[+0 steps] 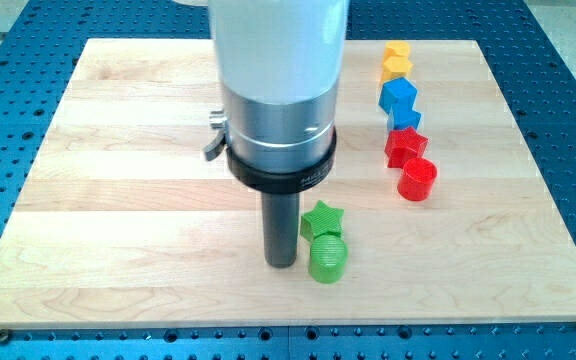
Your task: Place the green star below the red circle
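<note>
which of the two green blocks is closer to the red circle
The green star: it sits above the green cylinder, nearer the red circle at the view's right. My tip is just left of both.

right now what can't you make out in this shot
- Board at the view's top centre: hidden behind my arm's white and silver body.
- Yellow blocks and blue blocks: stacked close in the view, shapes unclear.
- Green star: lower edge hidden by the green cylinder.
</note>
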`<state>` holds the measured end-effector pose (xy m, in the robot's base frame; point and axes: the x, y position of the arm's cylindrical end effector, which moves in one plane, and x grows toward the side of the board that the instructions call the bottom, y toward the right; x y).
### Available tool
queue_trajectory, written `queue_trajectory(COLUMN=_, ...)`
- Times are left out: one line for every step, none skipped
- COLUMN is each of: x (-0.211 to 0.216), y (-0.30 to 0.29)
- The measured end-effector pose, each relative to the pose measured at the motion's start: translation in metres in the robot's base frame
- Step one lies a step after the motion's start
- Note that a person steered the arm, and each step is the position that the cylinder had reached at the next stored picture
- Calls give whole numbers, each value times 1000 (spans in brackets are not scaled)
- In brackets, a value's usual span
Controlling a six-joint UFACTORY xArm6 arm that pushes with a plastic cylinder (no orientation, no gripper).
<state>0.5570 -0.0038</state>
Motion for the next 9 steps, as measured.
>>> queue_trajectory(x=-11, y=18)
queue_trajectory(x=-18, y=28)
queue_trajectory(x=-25, y=51)
queue_trajectory(x=-37, y=51)
queue_trajectory(x=-37, y=71)
queue_trajectory(x=-39, y=72)
queue_trajectory(x=-38, y=91)
queue_trajectory(x=-38, y=118)
queue_trajectory(x=-40, y=111)
